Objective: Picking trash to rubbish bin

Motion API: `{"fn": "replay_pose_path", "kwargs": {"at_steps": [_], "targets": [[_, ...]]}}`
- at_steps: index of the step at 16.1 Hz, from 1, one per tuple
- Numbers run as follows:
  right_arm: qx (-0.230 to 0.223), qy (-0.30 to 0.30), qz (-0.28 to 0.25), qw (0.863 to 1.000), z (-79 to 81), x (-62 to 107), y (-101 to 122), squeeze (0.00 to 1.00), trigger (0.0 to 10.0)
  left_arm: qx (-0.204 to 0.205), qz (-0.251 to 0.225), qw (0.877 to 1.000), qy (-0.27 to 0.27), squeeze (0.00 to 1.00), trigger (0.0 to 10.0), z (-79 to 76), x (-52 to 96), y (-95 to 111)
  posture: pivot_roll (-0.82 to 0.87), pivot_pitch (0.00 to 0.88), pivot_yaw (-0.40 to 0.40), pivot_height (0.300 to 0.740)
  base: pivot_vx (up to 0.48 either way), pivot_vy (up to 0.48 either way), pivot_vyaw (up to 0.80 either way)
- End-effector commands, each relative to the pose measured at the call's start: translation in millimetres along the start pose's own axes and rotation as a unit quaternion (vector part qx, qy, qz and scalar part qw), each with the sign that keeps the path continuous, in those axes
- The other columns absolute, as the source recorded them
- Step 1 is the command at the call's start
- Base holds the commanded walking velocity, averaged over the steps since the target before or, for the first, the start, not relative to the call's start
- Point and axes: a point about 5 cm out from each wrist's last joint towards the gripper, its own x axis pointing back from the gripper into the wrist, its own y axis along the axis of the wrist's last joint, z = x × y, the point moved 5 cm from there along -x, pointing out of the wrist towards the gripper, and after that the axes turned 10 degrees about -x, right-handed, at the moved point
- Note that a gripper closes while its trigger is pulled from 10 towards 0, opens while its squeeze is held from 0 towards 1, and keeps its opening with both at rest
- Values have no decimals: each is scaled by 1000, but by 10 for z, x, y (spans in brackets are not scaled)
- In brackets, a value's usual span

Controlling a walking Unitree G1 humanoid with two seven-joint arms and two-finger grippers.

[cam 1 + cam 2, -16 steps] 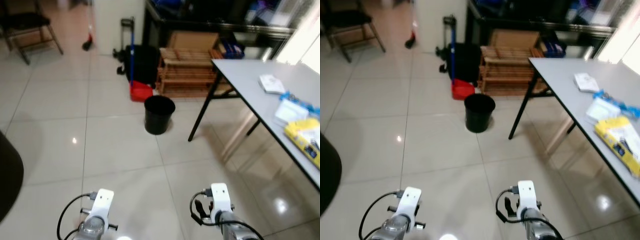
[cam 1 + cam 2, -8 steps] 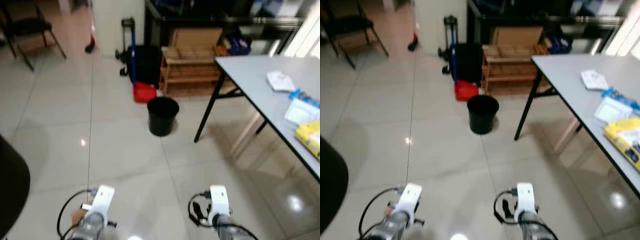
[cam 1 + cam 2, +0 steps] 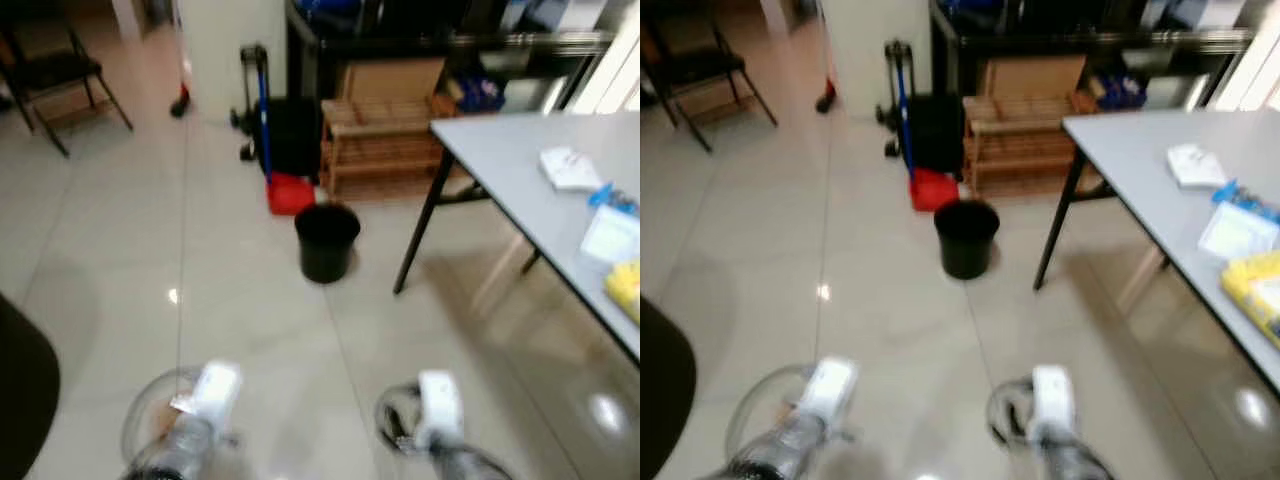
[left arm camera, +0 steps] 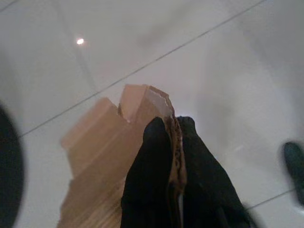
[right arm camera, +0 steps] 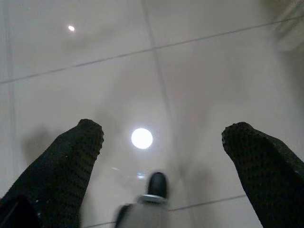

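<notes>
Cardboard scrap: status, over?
Left gripper shut on cardboard scrap. Right gripper open, empty, over floor tiles. Black rubbish bin ahead by table leg; bare tiles between.

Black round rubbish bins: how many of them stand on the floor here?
1. The black round rubbish bin stands on the tiled floor beside the grey table's black leg, before the red dustpan. Others may be hidden.

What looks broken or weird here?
The cardboard piece pinched in the left gripper's fingers looks torn, with a ragged top edge. That fits trash headed for the black bin, which stands upright on the floor near the table. Nothing looks spilled. The right gripper is open over bare tile.
</notes>
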Motion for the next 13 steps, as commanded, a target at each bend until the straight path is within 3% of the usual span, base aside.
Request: {"fn": "replay_pose_path", "kwargs": {"at_steps": [1, 13], "targets": [[2, 7, -9, 1000, 58, -17, 68, 0, 10000, -5, 5, 1000, 7, 0, 10000, 75, 7, -42, -11, 16, -43, 740, 289, 0, 0], [22, 13, -4, 1000, 86, -22, 64, 0, 10000, -20, 12, 1000, 0, 0, 10000, 16, 2, -40, -14, 0, -51, 740, 338, 0, 0]]}}
